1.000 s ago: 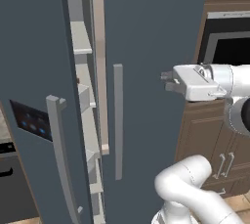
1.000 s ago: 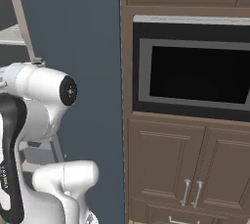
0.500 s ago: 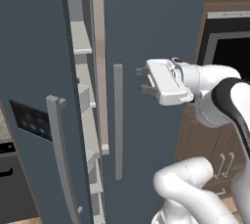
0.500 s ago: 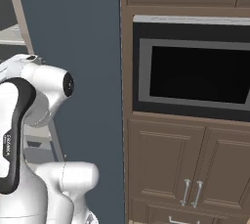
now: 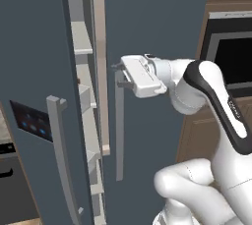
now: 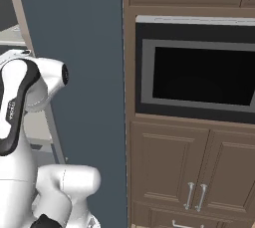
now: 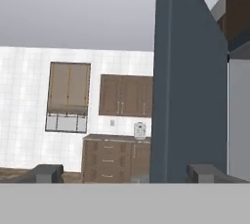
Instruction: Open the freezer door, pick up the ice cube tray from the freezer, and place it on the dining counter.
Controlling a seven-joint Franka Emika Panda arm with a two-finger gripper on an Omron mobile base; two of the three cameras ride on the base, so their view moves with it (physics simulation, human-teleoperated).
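Note:
The freezer door, slate-blue with a dark display panel and a grey bar handle, stands ajar at the left. Through the gap the freezer's pale shelves and white bins show. The ice cube tray is hidden. My gripper is open beside the top of the plain right door's handle, right of the gap. In the hand view the gripper holds nothing, and a slate-blue door edge rises ahead. The dining counter is out of view.
A built-in dark oven sits in brown cabinets right of the fridge's side wall. Past the door edge, the hand view shows distant brown cabinets against a white tiled wall.
The arm has swung left: the gripper moved from in front of the oven across the plain door to the top of its handle, near the gap. The jaws stayed open.

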